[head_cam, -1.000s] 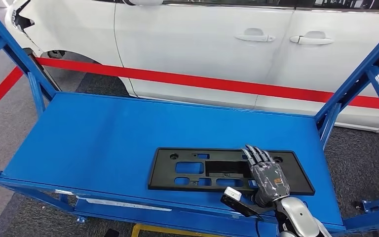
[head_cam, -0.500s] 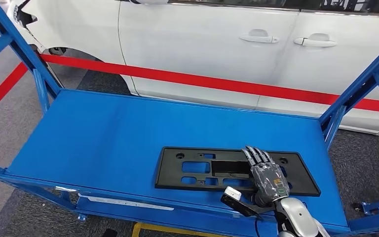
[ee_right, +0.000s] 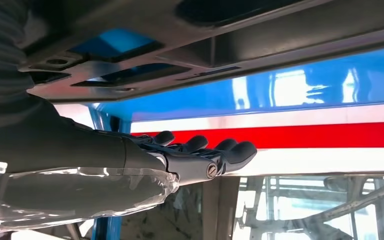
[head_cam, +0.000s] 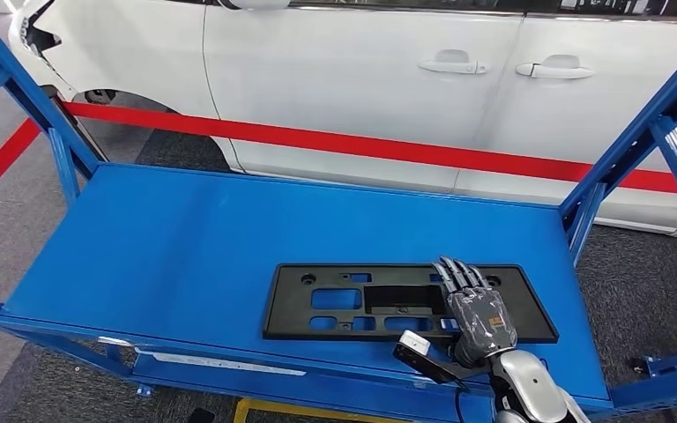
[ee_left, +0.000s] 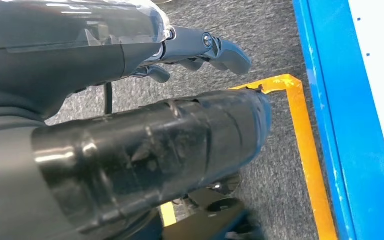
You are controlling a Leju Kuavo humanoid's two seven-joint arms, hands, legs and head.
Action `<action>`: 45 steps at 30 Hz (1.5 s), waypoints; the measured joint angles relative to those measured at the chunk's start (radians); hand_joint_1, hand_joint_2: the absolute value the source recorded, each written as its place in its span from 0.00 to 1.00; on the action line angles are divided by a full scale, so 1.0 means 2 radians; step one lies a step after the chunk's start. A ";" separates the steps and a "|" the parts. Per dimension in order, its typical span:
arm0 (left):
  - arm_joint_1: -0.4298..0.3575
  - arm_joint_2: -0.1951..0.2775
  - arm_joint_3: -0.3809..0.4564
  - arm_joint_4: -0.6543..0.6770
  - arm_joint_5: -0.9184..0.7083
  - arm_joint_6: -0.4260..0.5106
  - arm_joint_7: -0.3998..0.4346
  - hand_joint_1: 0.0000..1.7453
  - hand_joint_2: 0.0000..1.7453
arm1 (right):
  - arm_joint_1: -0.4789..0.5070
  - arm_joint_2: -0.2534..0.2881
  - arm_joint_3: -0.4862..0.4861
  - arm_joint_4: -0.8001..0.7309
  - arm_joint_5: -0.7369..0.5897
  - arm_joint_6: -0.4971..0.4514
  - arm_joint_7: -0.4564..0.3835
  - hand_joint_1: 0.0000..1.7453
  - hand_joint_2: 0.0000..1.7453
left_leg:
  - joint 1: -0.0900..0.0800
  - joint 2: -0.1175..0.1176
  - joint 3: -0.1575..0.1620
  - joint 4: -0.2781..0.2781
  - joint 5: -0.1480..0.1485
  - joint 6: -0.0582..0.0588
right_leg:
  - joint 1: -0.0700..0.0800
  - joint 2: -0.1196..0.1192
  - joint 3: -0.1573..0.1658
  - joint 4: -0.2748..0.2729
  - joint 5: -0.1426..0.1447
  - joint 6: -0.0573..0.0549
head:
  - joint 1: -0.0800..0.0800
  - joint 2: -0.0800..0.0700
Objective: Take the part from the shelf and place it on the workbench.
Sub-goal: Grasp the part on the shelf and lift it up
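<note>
One black part lies flat on one blue shelf, near its front edge — a long plate with cut-out windows. One right hand hovers over the part's right end, fingers stretched straight and together, pointing at the white car beyond; whether they touch the part, I cannot tell. One left hand hangs over grey carpet — fingers open and nearly straight, gripping nothing, beside an orange floor line.
</note>
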 joint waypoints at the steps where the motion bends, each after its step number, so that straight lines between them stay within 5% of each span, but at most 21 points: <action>1: 0.000 0.000 0.000 0.000 0.000 0.000 0.000 0.00 0.00 | 0.000 0.001 0.000 0.001 0.001 0.000 0.000 0.77 1.00 | -0.001 0.000 0.006 -0.014 0.002 0.002 | 0.001 0.000 -0.001 0.001 0.000 0.002 | 0.000 0.000; 3: 0.000 0.000 0.000 0.000 0.000 0.001 0.000 0.00 0.00 | 0.000 0.001 -0.001 0.003 0.001 -0.001 0.000 0.99 1.00 | -0.002 -0.001 0.005 -0.017 0.003 0.005 | 0.001 0.001 -0.003 0.000 0.001 0.008 | 0.000 0.000; 5: 0.000 0.000 0.000 0.000 0.000 0.001 0.000 0.00 0.00 | 0.001 0.003 -0.004 0.004 0.002 -0.010 -0.005 0.99 1.00 | 0.000 0.000 0.006 -0.022 0.007 0.012 | 0.000 0.000 -0.006 0.007 -0.005 0.013 | 0.000 0.000; 9: -0.001 0.000 0.000 0.000 0.002 0.002 0.000 0.00 0.00 | 0.008 0.014 -0.015 0.003 0.024 -0.054 -0.012 1.00 1.00 | 0.001 0.000 0.006 -0.026 0.010 0.019 | -0.002 0.000 -0.055 0.113 -0.061 0.020 | 0.000 0.000; 11: 0.000 0.000 0.000 0.000 0.002 0.002 -0.001 0.00 0.00 | 0.014 0.021 -0.018 -0.001 0.034 -0.067 -0.011 1.00 1.00 | 0.001 0.000 0.006 -0.025 0.009 0.019 | -0.002 0.000 -0.068 0.137 -0.061 0.021 | 0.000 0.000; 14: 0.000 0.000 0.000 0.000 0.003 0.002 -0.001 0.00 0.00 | 0.019 0.028 -0.023 -0.008 0.041 -0.071 -0.010 1.00 1.00 | 0.000 0.000 0.007 -0.022 0.006 0.016 | -0.001 -0.001 -0.027 0.052 -0.012 0.017 | 0.000 0.000; 16: 0.000 0.000 0.000 0.000 0.004 0.002 -0.001 0.00 0.00 | 0.020 0.031 -0.025 -0.013 0.043 -0.073 -0.010 1.00 1.00 | -0.002 -0.001 0.006 -0.019 0.004 0.012 | 0.001 0.000 -0.007 0.007 0.001 0.012 | 0.000 0.000; 19: 0.000 0.000 0.001 0.000 0.006 0.002 -0.001 0.00 0.00 | 0.025 0.036 -0.030 -0.018 0.045 -0.075 -0.010 1.00 1.00 | -0.002 -0.001 0.005 -0.019 0.002 0.005 | 0.002 0.000 -0.006 0.001 0.001 0.005 | 0.000 0.000; 21: 0.000 0.000 0.001 0.000 0.006 0.003 -0.001 0.00 0.00 | 0.027 0.040 -0.034 -0.021 0.045 -0.079 -0.009 1.00 1.00 | -0.002 0.000 -0.002 -0.001 -0.013 0.000 | -0.001 -0.001 -0.004 -0.003 0.002 -0.001 | 0.000 0.000; 24: 0.000 0.000 0.001 0.000 0.006 0.003 -0.001 0.00 0.00 | 0.031 0.046 -0.039 -0.025 0.048 -0.088 -0.010 1.00 1.00 | 0.000 0.000 -0.043 0.089 -0.058 -0.005 | -0.001 -0.003 -0.002 -0.005 0.002 -0.007 | 0.000 0.000; 26: 0.002 0.000 0.001 0.000 0.006 0.003 -0.001 0.00 0.00 | 0.035 0.049 -0.042 -0.028 0.054 -0.097 -0.010 1.00 1.00 | 0.001 0.000 -0.059 0.123 -0.063 -0.006 | 0.000 -0.003 -0.002 -0.003 0.001 -0.007 | 0.000 0.000; 29: 0.002 0.000 0.001 0.000 0.007 0.004 -0.002 0.00 0.00 | 0.042 0.054 -0.046 -0.040 0.070 -0.114 -0.011 1.00 1.00 | 0.002 0.000 -0.025 0.048 -0.016 -0.004 | 0.000 -0.001 -0.001 0.000 -0.002 -0.006 | 0.000 0.000; 31: 0.002 0.000 0.001 0.000 0.007 0.005 -0.002 0.00 0.00 | 0.044 0.056 -0.046 -0.050 0.085 -0.126 -0.010 1.00 1.00 | 0.000 0.000 -0.002 -0.003 0.001 -0.001 | 0.002 0.000 -0.002 0.004 -0.003 -0.002 | 0.000 0.000; 36: 0.003 -0.001 0.002 0.000 0.007 0.006 -0.003 0.00 0.00 | 0.053 0.062 -0.044 -0.077 0.166 -0.164 0.010 1.00 1.00 | 0.002 -0.001 0.004 -0.021 0.005 0.009 | 0.002 0.001 -0.011 0.016 -0.013 0.009 | 0.000 0.000; 39: 0.002 -0.001 0.002 0.000 0.006 0.005 -0.003 0.00 0.00 | 0.054 0.065 -0.041 -0.094 0.222 -0.190 0.024 1.00 1.00 | 0.002 0.000 0.005 -0.024 0.007 0.014 | -0.001 0.000 -0.046 0.094 -0.056 0.015 | 0.000 0.000; 41: 0.002 -0.001 0.002 0.000 0.006 0.004 -0.004 0.00 0.00 | 0.054 0.066 -0.038 -0.099 0.231 -0.193 0.027 1.00 1.00 | 0.003 0.001 0.005 -0.023 0.006 0.015 | -0.002 0.000 -0.068 0.138 -0.067 0.017 | 0.000 0.000; 42: 0.002 -0.001 0.002 0.000 0.006 0.004 -0.004 0.00 0.00 | 0.055 0.067 -0.037 -0.100 0.232 -0.193 0.027 1.00 1.00 | 0.003 0.000 0.005 -0.022 0.005 0.015 | -0.004 0.000 -0.067 0.135 -0.058 0.018 | 0.000 0.000; 45: 0.002 -0.001 0.002 0.000 0.006 0.003 -0.004 0.00 0.00 | 0.055 0.068 -0.035 -0.106 0.233 -0.193 0.028 1.00 1.00 | 0.003 -0.001 0.006 -0.015 -0.001 0.009 | -0.006 -0.001 -0.027 0.047 -0.013 0.018 | 0.000 0.000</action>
